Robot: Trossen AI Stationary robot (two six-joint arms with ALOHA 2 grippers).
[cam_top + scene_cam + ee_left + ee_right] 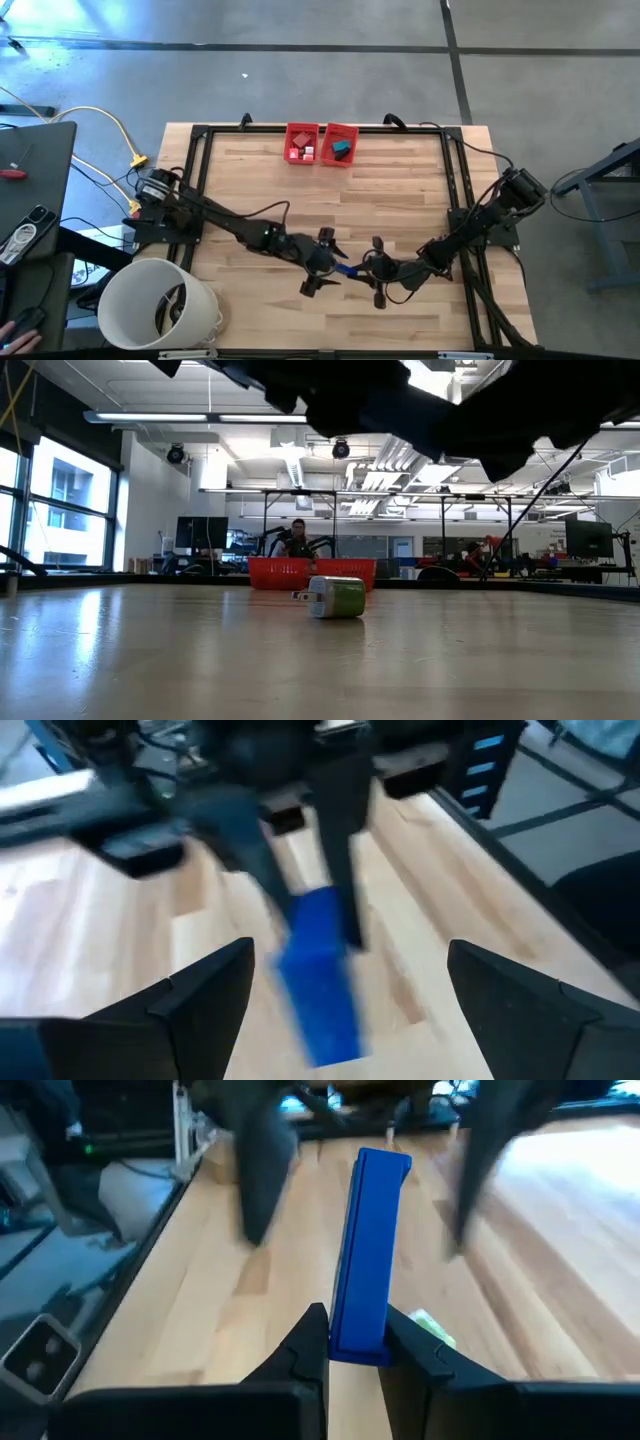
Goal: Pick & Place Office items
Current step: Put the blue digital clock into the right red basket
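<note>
A long dark blue piece (pixel 368 1240), one of the office items, hangs above the table's near middle (pixel 346 268). My right gripper (pixel 356 1348) is shut on it. My left gripper (pixel 345 990) faces it from the table's left (pixel 330 265), open. Its fingers stand on either side of the piece's free end without touching it. A green-and-white item (pixel 337 598) lies on the tabletop under the arms. Several small items lie in the two red bins (pixel 320 143). My right gripper pinches the blue piece by its end nearest that arm (pixel 357 1335), between its two fingers. The fingers come from the table's right, slanting slightly down. The piece sticks out past the fingertips toward my left gripper, clear of the table.
The two red bins stand side by side at the table's far edge. A big white bucket (pixel 160 305) stands off the near left corner. A black frame (pixel 200 190) runs round the wooden tabletop. People sit in the room beyond (pixel 297 540).
</note>
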